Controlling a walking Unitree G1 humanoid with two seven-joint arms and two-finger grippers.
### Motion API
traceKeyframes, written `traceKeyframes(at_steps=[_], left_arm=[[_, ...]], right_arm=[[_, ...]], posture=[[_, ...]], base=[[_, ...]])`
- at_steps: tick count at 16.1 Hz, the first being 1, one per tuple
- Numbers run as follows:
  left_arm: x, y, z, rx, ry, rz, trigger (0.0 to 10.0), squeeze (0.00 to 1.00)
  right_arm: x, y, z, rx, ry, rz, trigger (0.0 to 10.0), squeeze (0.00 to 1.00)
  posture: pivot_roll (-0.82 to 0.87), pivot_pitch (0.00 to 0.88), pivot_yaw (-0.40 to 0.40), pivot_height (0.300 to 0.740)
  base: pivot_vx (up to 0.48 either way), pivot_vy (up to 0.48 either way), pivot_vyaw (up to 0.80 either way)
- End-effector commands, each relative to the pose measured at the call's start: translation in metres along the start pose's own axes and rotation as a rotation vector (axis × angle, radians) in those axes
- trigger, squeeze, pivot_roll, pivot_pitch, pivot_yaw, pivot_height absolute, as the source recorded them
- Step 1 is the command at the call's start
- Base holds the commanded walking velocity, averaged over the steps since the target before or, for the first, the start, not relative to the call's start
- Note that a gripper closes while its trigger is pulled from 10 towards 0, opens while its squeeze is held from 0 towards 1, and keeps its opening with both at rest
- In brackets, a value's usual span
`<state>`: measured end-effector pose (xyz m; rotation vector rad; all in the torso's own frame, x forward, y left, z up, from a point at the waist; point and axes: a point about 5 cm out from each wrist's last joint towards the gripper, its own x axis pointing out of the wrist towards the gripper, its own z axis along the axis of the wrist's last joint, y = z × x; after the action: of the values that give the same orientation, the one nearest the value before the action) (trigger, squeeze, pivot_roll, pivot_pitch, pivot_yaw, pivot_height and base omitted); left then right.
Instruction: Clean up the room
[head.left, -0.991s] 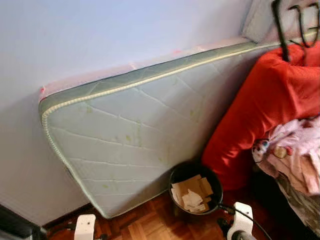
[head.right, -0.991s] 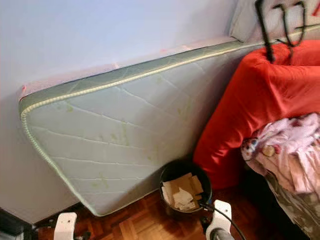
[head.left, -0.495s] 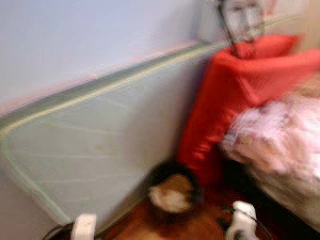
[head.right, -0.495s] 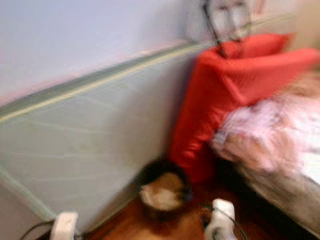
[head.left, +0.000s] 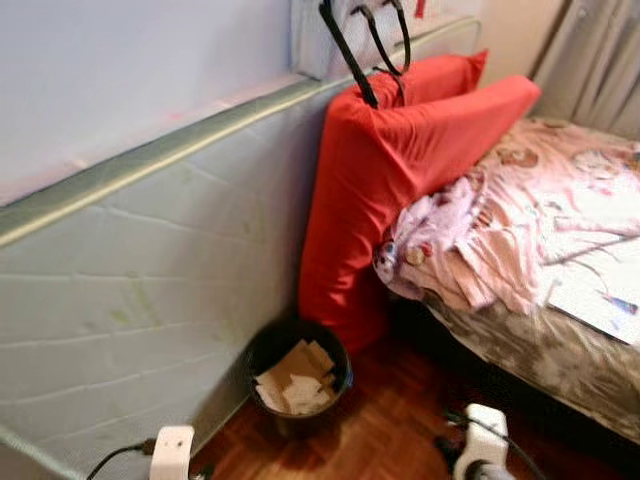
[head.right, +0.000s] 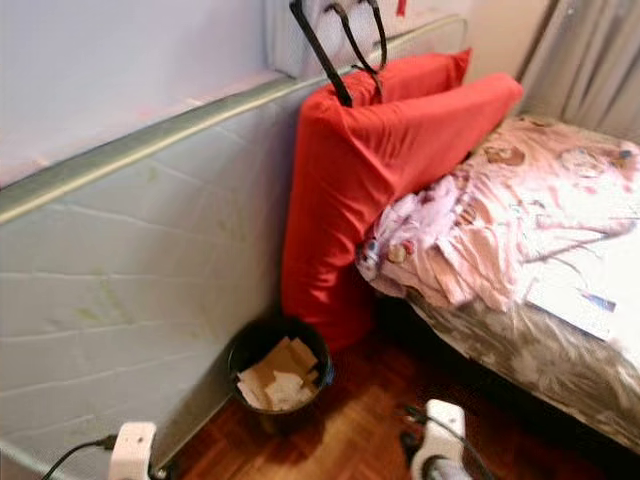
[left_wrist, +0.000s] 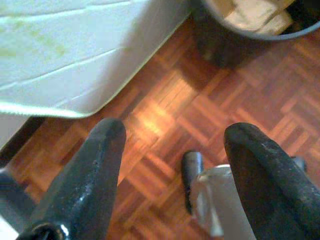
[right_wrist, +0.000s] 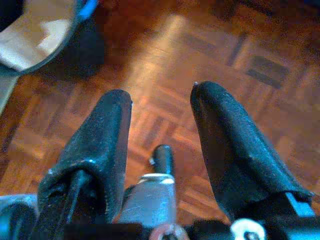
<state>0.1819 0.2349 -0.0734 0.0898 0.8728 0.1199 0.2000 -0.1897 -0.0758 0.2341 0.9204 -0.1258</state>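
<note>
A black wastebasket with crumpled paper and cardboard stands on the parquet floor between a leaning mattress and a bed. Pink clothes lie bunched at the bed's near corner, and a paper sheet lies on the cover. A folded red cushion leans against the mattress. My left gripper hangs open over bare parquet, with the wastebasket ahead. My right gripper is open too, above the floor, nothing between its fingers.
A black bag strap hangs over the red cushion. Grey curtains hang at the far right. My two white forearm ends sit low in the eye views. Open parquet lies before the wastebasket.
The camera has swung to the right: the mattress has slid left, more of the bed and pink clothes shows, and the curtains have come into view. Both arms have swung with the camera.
</note>
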Motion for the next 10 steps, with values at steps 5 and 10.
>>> traceKeyframes(at_steps=[5,10], left_arm=[[-0.0009,0.0008,-0.0047,-0.008,0.020,0.003,10.0,0.00],[-0.0009,0.0002,-0.0046,-0.013,0.019,0.000,10.0,0.00]], right_arm=[[-0.0005,-0.0050,0.0002,-0.039,0.019,-0.009,10.0,0.00],[-0.0006,-0.0059,0.0004,-0.036,0.018,-0.017,10.0,0.00]], posture=[[0.09,0.000,-0.020,0.740],[0.09,0.000,-0.026,0.740]], base=[[0.000,-0.207,0.00],[0.000,-0.258,0.00]])
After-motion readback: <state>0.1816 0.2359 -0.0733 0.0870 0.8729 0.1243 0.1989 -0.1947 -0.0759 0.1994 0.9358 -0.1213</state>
